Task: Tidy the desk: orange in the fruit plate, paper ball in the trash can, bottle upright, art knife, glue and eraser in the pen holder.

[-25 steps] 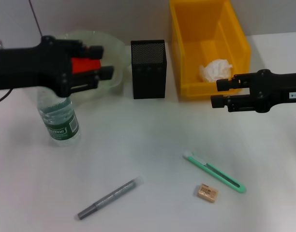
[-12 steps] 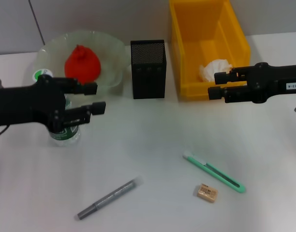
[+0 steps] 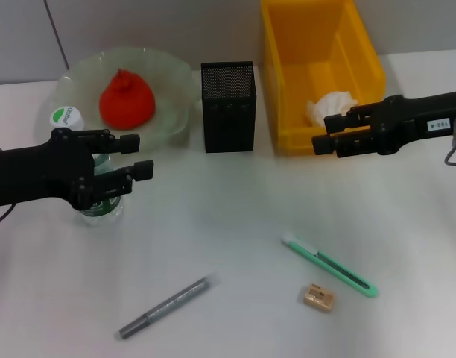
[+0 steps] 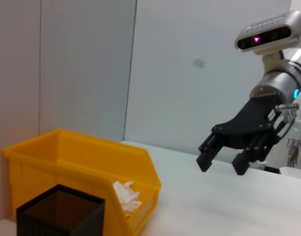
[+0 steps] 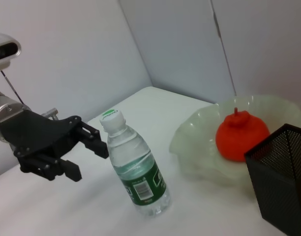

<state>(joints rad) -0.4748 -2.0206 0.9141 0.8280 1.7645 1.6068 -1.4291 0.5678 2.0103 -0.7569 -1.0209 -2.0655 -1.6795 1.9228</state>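
Observation:
The orange [image 3: 127, 101] rests in the pale green fruit plate [image 3: 176, 82]. The bottle [image 5: 135, 172] stands upright on the desk [image 3: 228, 209] by the plate. My left gripper [image 3: 138, 155] hovers open and empty close beside it, not around it. In the yellow trash can [image 3: 287, 45] lies the paper ball [image 3: 332, 107]. My right gripper [image 3: 326, 133] is open and empty at the can's front wall. The pen holder [image 3: 228, 104] stands between plate and can. Near the front lie the art knife [image 3: 331, 265], the eraser [image 3: 318, 297] and the glue [image 3: 167, 306].
A grey wall runs behind the desk. The left wrist view shows the right gripper [image 4: 222, 160] above the white top beside the trash can [image 4: 81, 157] and pen holder [image 4: 59, 214].
The left gripper let go of the orange over the plate, then came down and back beside the bottle. The right gripper drifted a little left along the can's front.

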